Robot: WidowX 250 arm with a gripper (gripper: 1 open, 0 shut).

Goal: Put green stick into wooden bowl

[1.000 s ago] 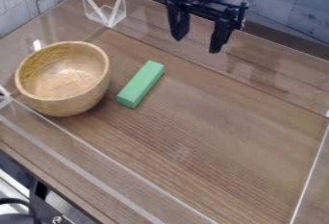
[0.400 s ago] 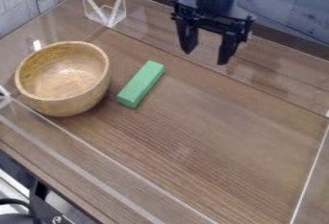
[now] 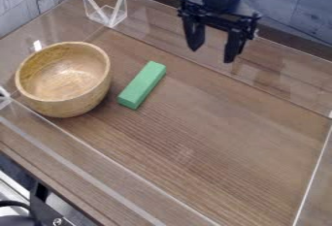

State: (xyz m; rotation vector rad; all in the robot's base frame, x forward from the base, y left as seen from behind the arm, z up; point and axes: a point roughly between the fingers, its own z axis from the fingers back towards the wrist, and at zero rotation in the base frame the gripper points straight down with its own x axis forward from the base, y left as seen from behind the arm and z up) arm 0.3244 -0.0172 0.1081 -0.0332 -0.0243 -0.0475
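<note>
Wooden worktop (image 3: pixel 208 162) beneath, my hand (image 3: pixel 211 50) hangs wide open and holding nothing, well apart from the green stick (image 3: pixel 142 84), which lies just beside the wooden bowl (image 3: pixel 64 106), outside it. Grasp, carry and release all remain to be done.

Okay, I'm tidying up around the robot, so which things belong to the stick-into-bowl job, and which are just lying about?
For the job:
- green stick
- wooden bowl
- gripper

Not part of it:
- black cables at the lower left
</note>
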